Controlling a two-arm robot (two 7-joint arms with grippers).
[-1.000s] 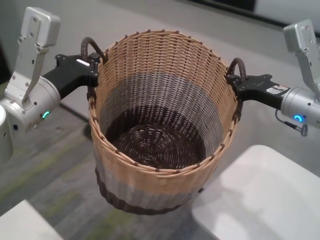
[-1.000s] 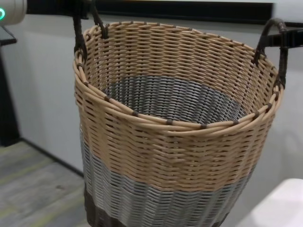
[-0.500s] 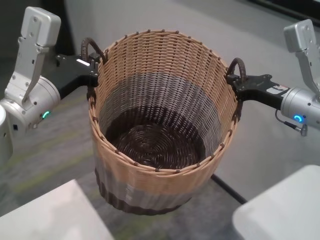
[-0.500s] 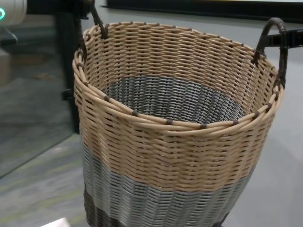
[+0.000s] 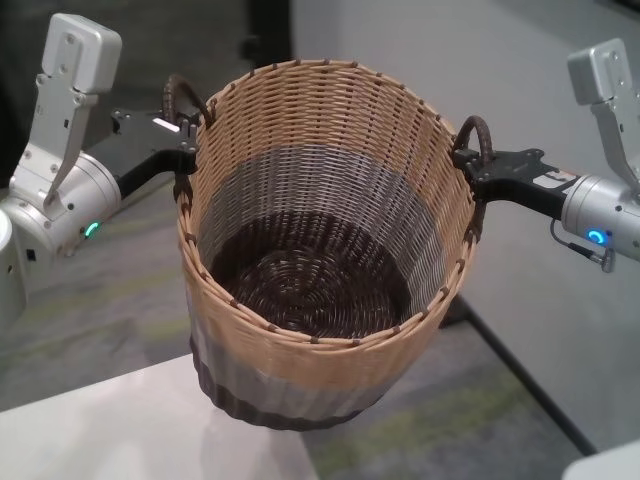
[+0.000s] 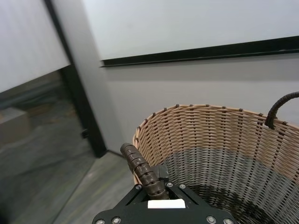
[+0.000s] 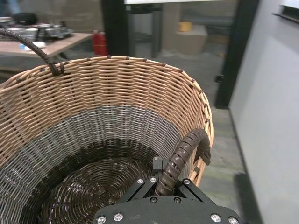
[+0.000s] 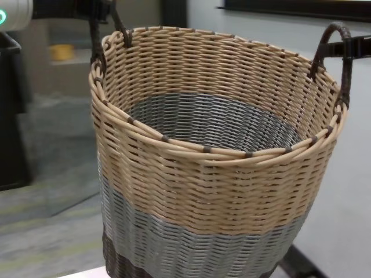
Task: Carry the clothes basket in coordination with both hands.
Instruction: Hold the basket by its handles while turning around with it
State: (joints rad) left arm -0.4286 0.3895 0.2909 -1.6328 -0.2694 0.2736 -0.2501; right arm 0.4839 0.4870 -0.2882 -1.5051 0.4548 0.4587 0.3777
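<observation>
The clothes basket (image 5: 320, 250) is a round wicker basket with a tan upper band, grey middle band and dark brown base. It hangs in the air between my two arms and is empty inside. My left gripper (image 5: 183, 128) is shut on the basket's left loop handle (image 6: 142, 170). My right gripper (image 5: 470, 165) is shut on the right loop handle (image 7: 182, 156). The basket also fills the chest view (image 8: 214, 156), with both handles at its upper corners.
A white tabletop (image 5: 130, 430) lies below the basket at the lower left. A grey wall (image 5: 480, 60) stands behind, with a dark door frame (image 6: 77, 102) and grey floor (image 5: 480, 400) beside it. A far room with a desk (image 7: 51, 44) shows in the right wrist view.
The basket and both grippers keep the same pose, but the background has shifted: the wall and the white surfaces slid to the right, so the whole body has turned with the basket.
</observation>
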